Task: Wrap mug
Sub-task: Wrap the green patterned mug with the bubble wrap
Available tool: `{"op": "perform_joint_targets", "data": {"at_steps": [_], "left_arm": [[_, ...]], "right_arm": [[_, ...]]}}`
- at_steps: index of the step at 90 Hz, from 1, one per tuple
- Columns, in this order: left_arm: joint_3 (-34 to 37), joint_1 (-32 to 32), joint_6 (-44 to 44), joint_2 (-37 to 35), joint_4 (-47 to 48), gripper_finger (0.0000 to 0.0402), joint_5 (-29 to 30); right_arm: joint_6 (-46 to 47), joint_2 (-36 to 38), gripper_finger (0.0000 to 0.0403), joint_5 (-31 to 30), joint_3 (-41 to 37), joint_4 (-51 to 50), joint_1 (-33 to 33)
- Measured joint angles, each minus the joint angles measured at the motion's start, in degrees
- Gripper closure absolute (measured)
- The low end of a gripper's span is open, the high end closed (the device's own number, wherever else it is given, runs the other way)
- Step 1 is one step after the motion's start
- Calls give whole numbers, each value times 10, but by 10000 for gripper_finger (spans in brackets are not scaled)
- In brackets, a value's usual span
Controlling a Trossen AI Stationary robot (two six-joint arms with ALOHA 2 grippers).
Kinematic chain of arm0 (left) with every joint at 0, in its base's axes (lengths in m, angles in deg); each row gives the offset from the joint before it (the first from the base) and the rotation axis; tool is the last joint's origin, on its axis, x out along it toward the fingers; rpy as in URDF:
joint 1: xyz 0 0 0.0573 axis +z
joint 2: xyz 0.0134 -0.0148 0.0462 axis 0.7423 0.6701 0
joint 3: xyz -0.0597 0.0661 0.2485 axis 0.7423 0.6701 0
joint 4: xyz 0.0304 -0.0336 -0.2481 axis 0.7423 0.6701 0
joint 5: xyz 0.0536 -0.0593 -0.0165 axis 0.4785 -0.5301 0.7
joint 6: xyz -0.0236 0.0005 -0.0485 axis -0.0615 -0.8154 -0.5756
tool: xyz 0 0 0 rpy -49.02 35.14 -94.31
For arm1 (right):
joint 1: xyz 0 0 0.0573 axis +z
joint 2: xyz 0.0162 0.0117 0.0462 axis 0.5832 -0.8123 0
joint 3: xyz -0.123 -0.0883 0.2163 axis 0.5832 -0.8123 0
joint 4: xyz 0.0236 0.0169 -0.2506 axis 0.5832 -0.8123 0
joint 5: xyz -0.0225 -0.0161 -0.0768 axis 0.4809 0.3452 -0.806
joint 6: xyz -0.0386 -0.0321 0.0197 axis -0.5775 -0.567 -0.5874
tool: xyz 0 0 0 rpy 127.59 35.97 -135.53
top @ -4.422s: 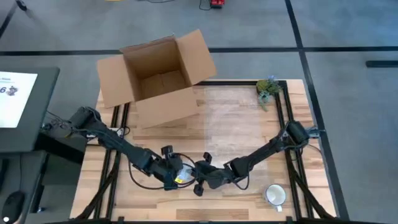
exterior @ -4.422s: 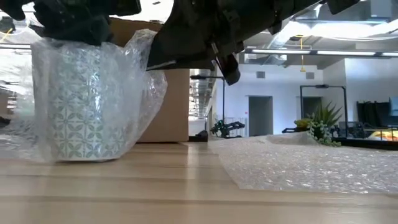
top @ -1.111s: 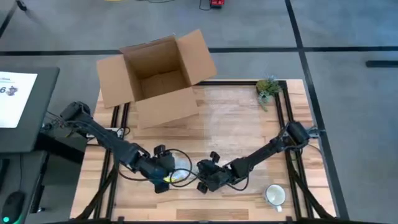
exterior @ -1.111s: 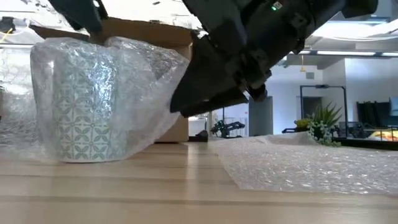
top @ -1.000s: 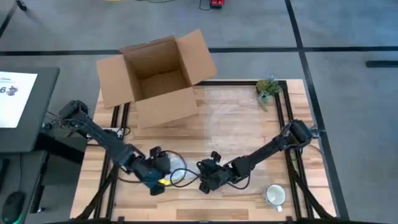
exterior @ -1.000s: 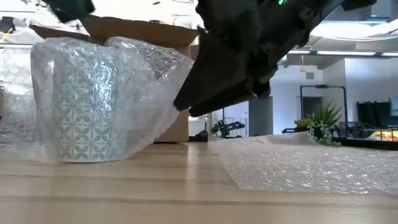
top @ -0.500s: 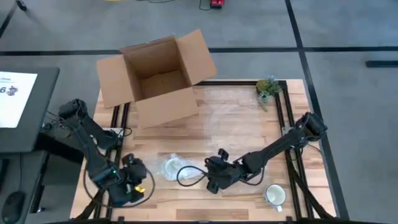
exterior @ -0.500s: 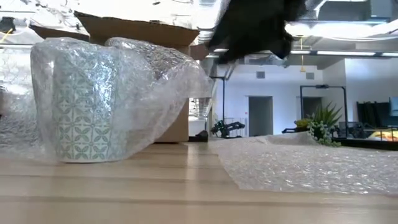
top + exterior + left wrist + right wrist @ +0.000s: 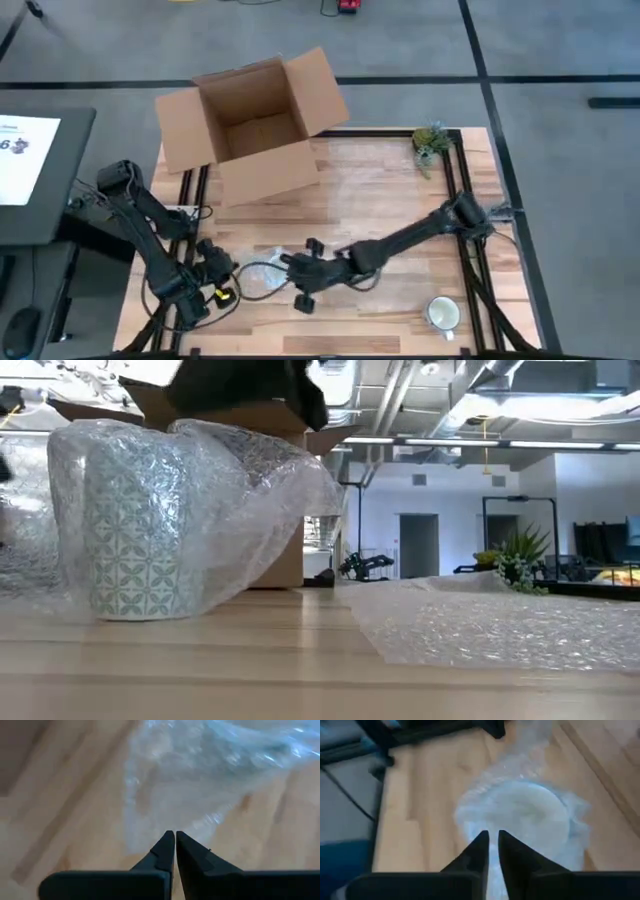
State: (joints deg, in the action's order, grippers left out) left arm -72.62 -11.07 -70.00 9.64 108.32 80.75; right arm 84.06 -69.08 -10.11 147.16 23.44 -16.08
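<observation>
**Mug under bubble wrap, both grippers pressed together**

Patterned mug [image 9: 130, 525] stands upright on the wooden tabletop [image 9: 400, 215], near the front edge and left of centre in the high view. Bubble wrap [image 9: 255, 490] is draped loosely over and around it, clear film bunched on top and trailing down to the wood on both sides. The right wrist view looks down on the covered mug, its round top showing pale through the film.

Right gripper [image 9: 491, 842] hovers just above the wrapped mug, fingers nearly touching with only a thin slit between them, nothing pinched. In the high view this arm reaches across from the right side to the bundle [image 9: 262, 275].

Left gripper [image 9: 175, 845] sits just beside the bundle near the left front corner, fingers pressed together, holding nothing, pointing at the edge of the film.

Cardboard box [image 9: 255, 125] stands at the back left, flaps open, no contents visible inside. A second sheet of bubble wrap [image 9: 500, 625] lies flat across the middle of the tabletop. A white mug [image 9: 442, 314] stands unwrapped at the front right corner; its inside looks empty. A small plant [image 9: 431, 141] stands at the back right.
</observation>
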Motion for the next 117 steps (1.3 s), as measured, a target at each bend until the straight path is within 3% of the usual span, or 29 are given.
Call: {"op": "perform_joint_targets", "data": {"at_steps": [10, 26, 42, 74, 102, 117], "left_arm": [[14, 6, 15, 0, -24, 402, 62], [34, 6, 81, 0, -104, 402, 144], [36, 6, 130, 0, -142, 402, 153], [36, 6, 133, 0, -149, 402, 159], [36, -7, 133, 0, -153, 402, 158], [36, -20, 132, 0, -158, 402, 157]], "right_arm": [[0, -48, 401, 13, 91, -82, -28], [-1, -124, 401, 100, 169, -127, -62], [-2, -163, 403, 153, 190, -122, -79], [-16, -167, 403, 156, 191, -126, -70], [-45, -171, 403, 160, 266, -248, -44], [-68, -170, 403, 160, 288, -263, -33]]}}
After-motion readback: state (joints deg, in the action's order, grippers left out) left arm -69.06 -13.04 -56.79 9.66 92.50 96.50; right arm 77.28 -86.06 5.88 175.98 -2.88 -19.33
